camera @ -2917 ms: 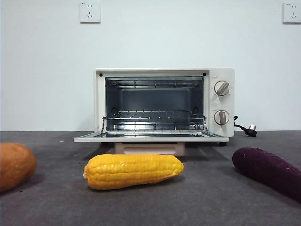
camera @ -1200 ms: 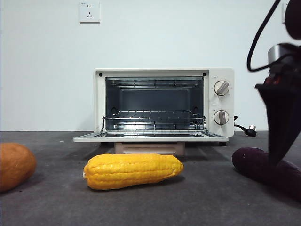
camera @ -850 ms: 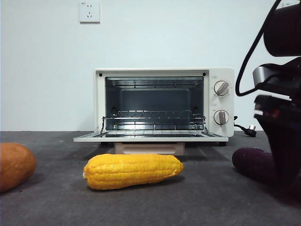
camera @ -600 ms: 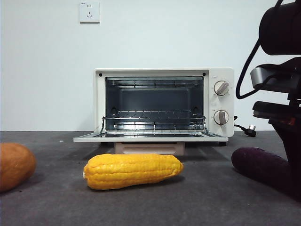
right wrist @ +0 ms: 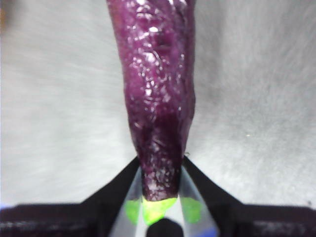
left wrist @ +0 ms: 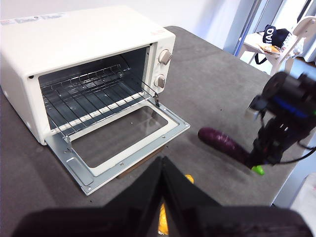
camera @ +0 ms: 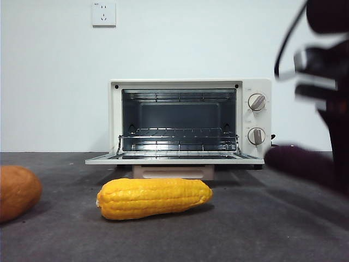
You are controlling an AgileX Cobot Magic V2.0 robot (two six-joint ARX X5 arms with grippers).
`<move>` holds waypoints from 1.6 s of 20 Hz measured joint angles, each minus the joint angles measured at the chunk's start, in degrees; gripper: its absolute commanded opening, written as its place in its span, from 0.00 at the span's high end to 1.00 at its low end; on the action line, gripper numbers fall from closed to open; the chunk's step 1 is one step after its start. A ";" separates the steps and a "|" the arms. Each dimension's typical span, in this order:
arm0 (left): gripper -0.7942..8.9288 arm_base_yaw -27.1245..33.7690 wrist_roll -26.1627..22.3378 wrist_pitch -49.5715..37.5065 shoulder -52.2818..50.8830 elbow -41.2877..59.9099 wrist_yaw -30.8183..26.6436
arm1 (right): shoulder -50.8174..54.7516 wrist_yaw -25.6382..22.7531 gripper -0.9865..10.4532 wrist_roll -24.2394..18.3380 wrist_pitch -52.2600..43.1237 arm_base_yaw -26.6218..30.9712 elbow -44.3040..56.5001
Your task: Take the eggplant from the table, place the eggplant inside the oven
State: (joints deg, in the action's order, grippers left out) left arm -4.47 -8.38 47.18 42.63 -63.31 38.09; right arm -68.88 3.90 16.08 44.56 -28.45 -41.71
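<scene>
Long dark purple eggplant (right wrist: pixel 158 98) with bright green stem cap, pinched near its stem end by the right tool (right wrist: pixel 157 190) — jaws narrowed onto the thin neck. In the front view the eggplant hangs clear of the dark grey felt-like surface (camera: pixel 229 229), beside the cream-white toaster oven (camera: pixel 191 120), whose door lies open. It looks firm, glossy and probably slippery; held this near one end, it may droop. The left tool (left wrist: pixel 163 197) waits, jaws pressed together.

Cream-white toaster oven (camera: pixel 190 119) cavity unobstructed above wire rack (camera: pixel 178 143); glass door (camera: pixel 174 159) folded flat, jutting forward. Yellow ridged corn cob (camera: pixel 155 198) lies across dark grey felt tabletop (camera: pixel 245 229) before door. Round orange-brown tuber (camera: pixel 17 191) well aside.
</scene>
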 measured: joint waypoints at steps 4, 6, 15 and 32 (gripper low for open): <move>0.92 0.00 -0.13 0.00 0.28 0.00 -0.04 | 7.21 8.04 0.92 -1.11 6.97 -0.04 -8.22; 0.92 0.00 -0.11 0.00 0.44 0.00 -0.04 | 8.07 11.50 0.92 -1.33 7.21 -0.04 -11.04; 0.92 -0.85 -0.13 0.00 0.61 0.00 -0.11 | -8.81 23.76 0.92 2.78 -8.17 -0.04 -19.19; 0.92 -6.12 -0.13 0.83 0.59 0.00 -0.13 | -44.26 24.13 0.92 20.09 -16.35 2.34 -48.70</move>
State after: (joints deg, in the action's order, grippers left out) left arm -10.59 -8.51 48.01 43.22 -63.31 37.95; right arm -113.14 28.03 36.16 28.21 -26.11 -90.41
